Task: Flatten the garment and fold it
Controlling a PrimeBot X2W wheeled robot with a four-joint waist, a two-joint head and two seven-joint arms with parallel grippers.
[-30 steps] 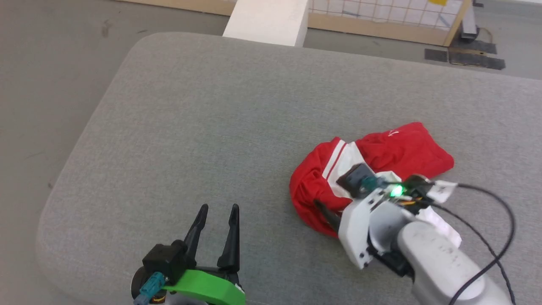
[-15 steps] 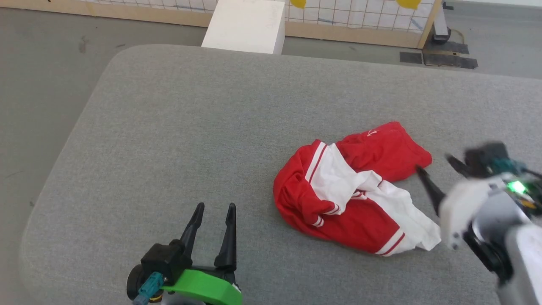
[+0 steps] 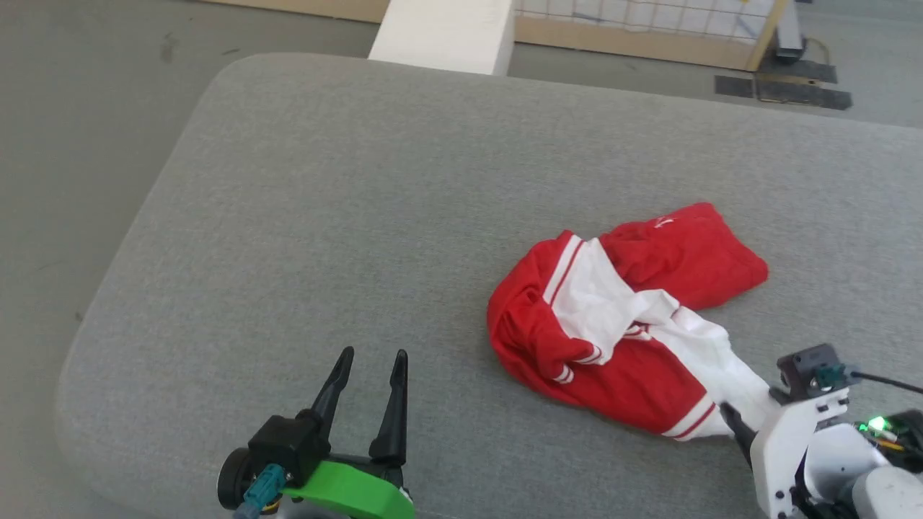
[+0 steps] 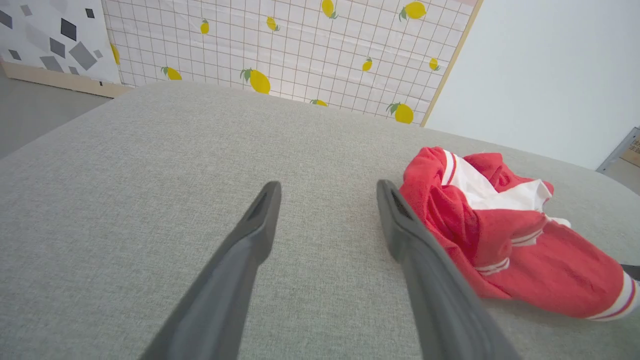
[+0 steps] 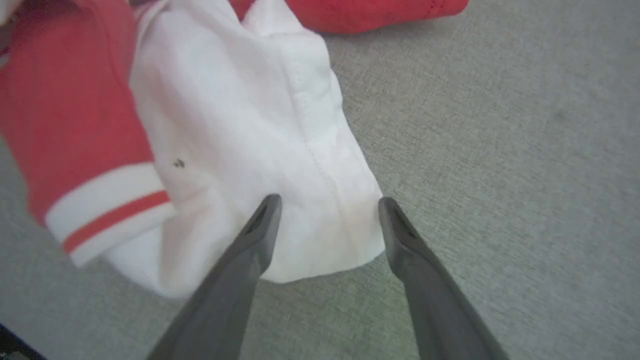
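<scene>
The garment [image 3: 627,324] lies crumpled right of the table's middle, red with white parts and striped trim; a small white print shows on the red. My right gripper [image 3: 750,411] is at its near right corner. In the right wrist view that gripper [image 5: 328,202] is open, its fingers straddling the white cloth's edge [image 5: 300,165] just above the table. My left gripper [image 3: 373,357] is open and holds nothing near the table's front edge, well left of the garment. In the left wrist view the left gripper [image 4: 327,187] points across bare grey fabric, with the garment [image 4: 500,230] to its right.
The grey padded table [image 3: 324,216] has rounded edges at the left and front. A white block [image 3: 443,32] stands just beyond its far edge. Behind that are a wood-framed panel [image 3: 649,32] and dark mats [image 3: 782,90] on the floor.
My right arm left the garment's near left part, swung out to the right, then came down at the white near right corner. The head camera shifted. The left gripper stayed put.
</scene>
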